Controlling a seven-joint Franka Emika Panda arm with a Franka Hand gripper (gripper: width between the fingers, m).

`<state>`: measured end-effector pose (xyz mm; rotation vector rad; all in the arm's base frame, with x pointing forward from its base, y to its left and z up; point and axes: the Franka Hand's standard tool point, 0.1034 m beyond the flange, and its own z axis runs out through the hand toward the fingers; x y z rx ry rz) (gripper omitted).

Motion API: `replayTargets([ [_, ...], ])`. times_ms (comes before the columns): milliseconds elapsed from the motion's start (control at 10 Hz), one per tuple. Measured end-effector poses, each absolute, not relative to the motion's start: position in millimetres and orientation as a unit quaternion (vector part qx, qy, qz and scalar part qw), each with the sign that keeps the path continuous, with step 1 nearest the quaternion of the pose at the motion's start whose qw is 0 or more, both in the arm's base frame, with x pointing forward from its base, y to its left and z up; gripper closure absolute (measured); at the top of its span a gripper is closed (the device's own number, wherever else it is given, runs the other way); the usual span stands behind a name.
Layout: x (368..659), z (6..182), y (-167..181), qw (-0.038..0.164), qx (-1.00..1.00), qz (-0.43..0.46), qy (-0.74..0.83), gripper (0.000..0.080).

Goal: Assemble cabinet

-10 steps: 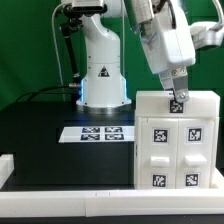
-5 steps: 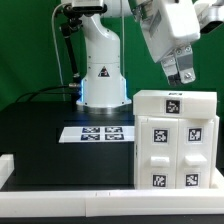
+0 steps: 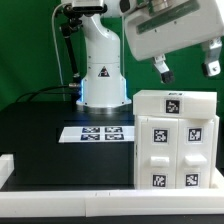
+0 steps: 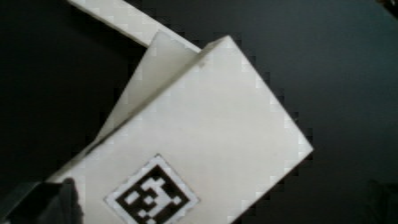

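The cabinet (image 3: 176, 140) stands upright on the black surface (image 3: 40, 140) at the exterior view's right, its front near the white border strip (image 3: 70, 198). The marker board (image 3: 95, 132) lies just to the left of it, about halfway up its side in the view. The claw (image 3: 186, 68) hangs spread and empty above the cabinet's top edge, with clear air between.

My exterior view faces the arm's base across the table (image 3: 40, 130); my wrist view looks down close on the cabinet (image 4: 205, 130), shared at the exterior's 4 o'clock (image 3: 176, 140).
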<state>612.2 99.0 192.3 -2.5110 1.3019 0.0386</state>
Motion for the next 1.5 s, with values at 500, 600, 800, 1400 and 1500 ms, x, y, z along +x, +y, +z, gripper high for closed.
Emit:
replayTargets([
  [500,620.0,190.9,102.1,0.159,-0.952,-0.003,0.26,0.0002],
  [600,620.0,190.7,101.9,0.157,-0.964,-0.011,0.214,0.0002],
  [800,622.8,189.0,98.4,0.104,-0.993,-0.057,-0.006,0.0002],
  [1400,623.1,187.6,96.4,0.039,-0.944,-0.076,-0.32,0.0002],
  [1500,623.2,187.4,95.5,0.034,-0.929,-0.077,-0.361,0.0002],
])
